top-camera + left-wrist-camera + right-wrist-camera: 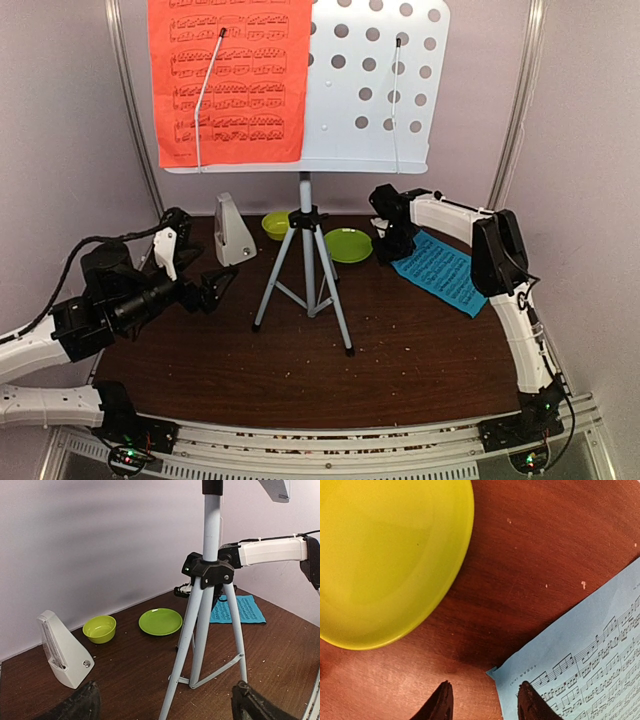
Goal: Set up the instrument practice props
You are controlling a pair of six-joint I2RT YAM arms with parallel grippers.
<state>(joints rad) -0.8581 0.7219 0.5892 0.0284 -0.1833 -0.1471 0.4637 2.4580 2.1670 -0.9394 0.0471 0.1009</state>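
Presently, the pale grey perforated music-stand panel (370,90) is carried on the grey folding tripod with black joints (307,262), which is stood mid-way across the dark brown wooden desk (400,340). The red music sheet (228,80) is retained on the panel's left half by a thin wire arm. The small whitish pyramid metronome (233,230) is placed upright left of the tripod. The blue music sheet (445,268) is laid flat on the desk right of the tripod. A small lime-green bowl (276,225) and a flat lime-green plate (348,245) are set behind the tripod, apart.

The left end effector (215,288) is held wide and empty, aimed at the tripod. The right end effector (485,702) is lowered between plate and blue sheet, its fingers (442,700) partly apart, with the sheet's corner lying between them. Contact with the sheet cannot be determined.
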